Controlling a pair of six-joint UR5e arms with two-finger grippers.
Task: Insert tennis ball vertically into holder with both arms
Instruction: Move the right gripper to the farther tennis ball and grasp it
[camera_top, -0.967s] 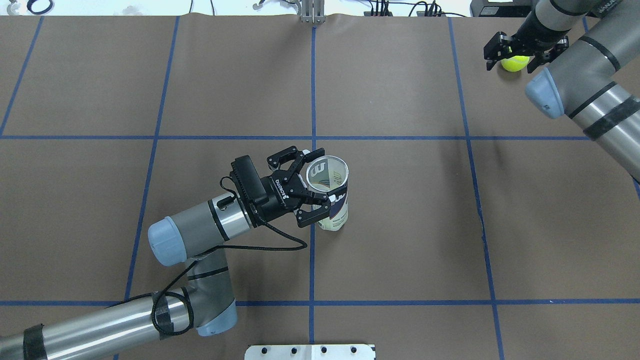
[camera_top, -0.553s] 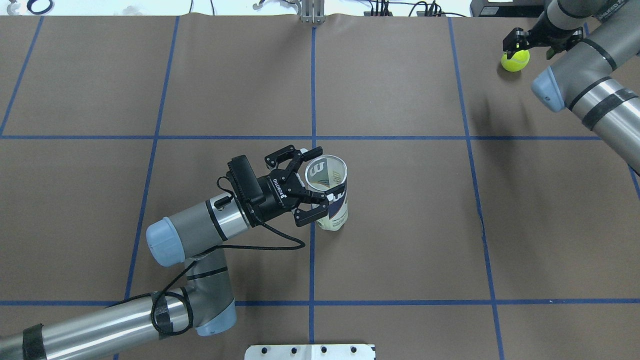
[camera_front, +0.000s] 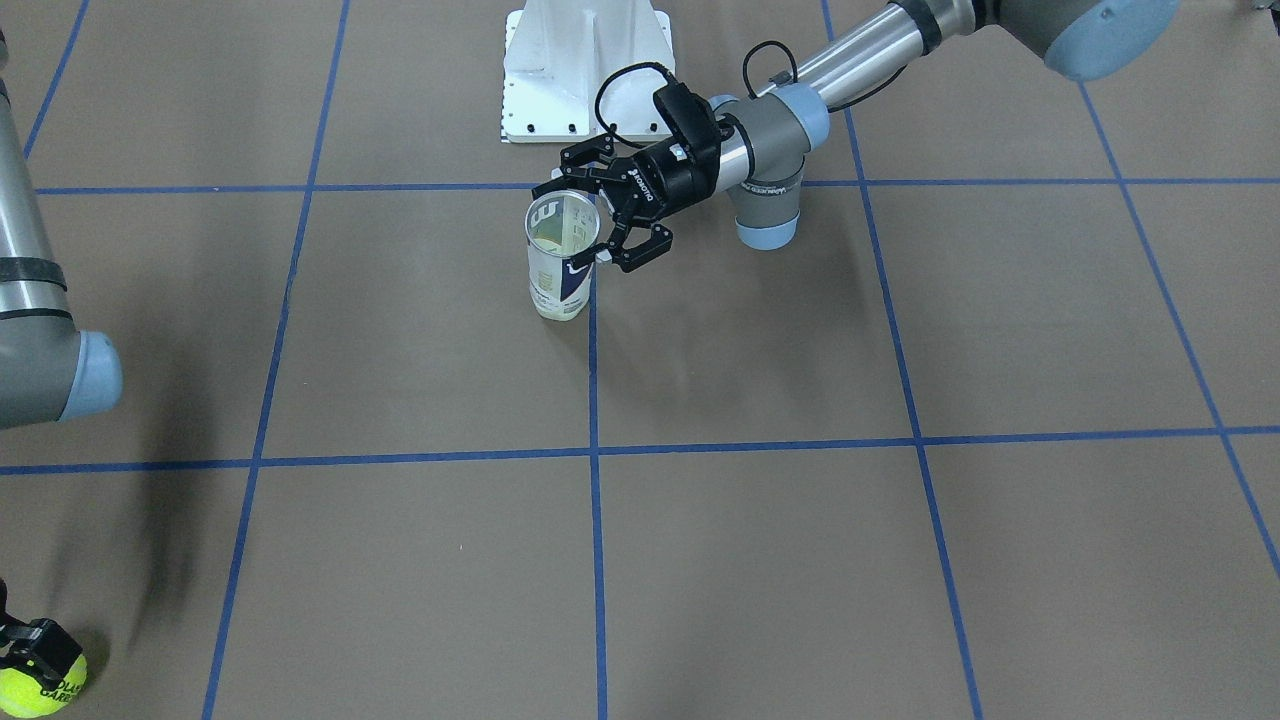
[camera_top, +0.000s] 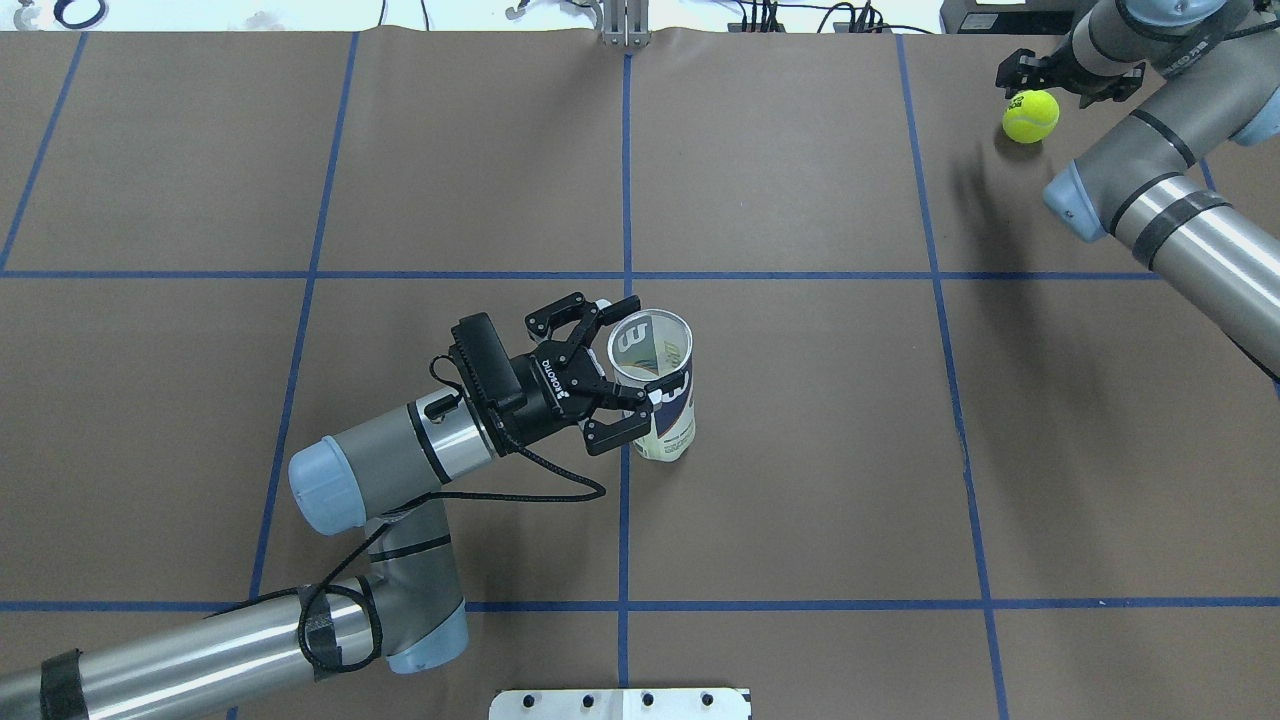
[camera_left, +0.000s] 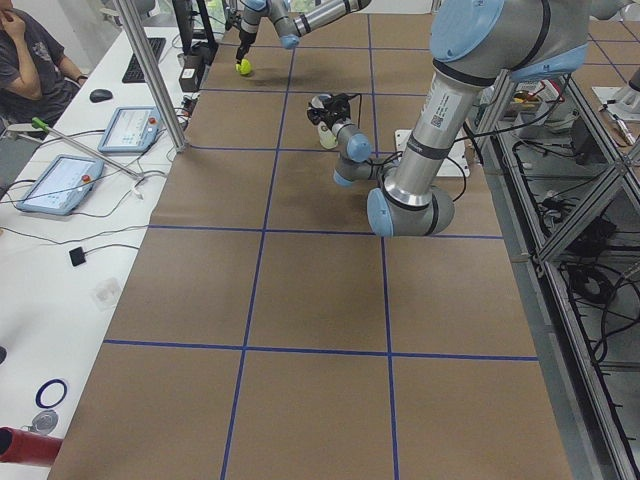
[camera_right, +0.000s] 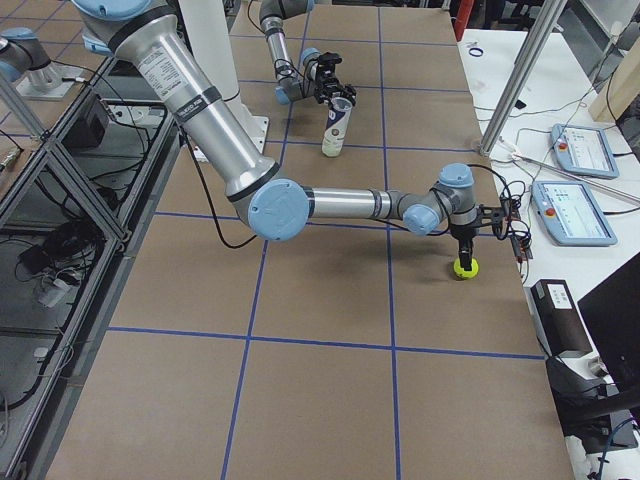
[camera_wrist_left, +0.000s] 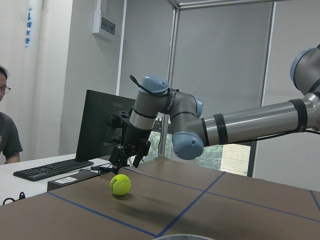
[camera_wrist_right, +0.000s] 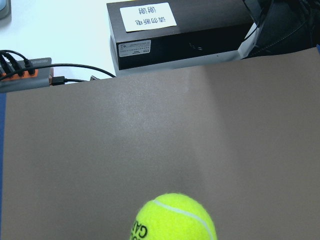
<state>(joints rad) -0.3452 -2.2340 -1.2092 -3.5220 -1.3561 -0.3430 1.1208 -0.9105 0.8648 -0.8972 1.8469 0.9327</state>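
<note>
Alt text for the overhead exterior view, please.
The left gripper clasps an upright clear holder, open end up, near the middle. At the far right, the right gripper hovers open by a yellow tennis ball on the brown, blue-taped table.

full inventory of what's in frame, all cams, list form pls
table: 1, brown cover with blue tape grid, under everything
holder: 1, clear, white and navy label, upright near table centre
tennis ball: 1, yellow-green, lying free at far corner, robot's right
pedestal base: 1, white, robot's table edge
box: 1, black, white label, just off the table by the ball
monitor: 1, black, side desk
touch panels: 2, grey, side desk
person: 1, dark shirt, seated
left arm, right arm: 2, grey, blue caps
left gripper: black, fingers clamping holder
right gripper: black, open above ball
</note>
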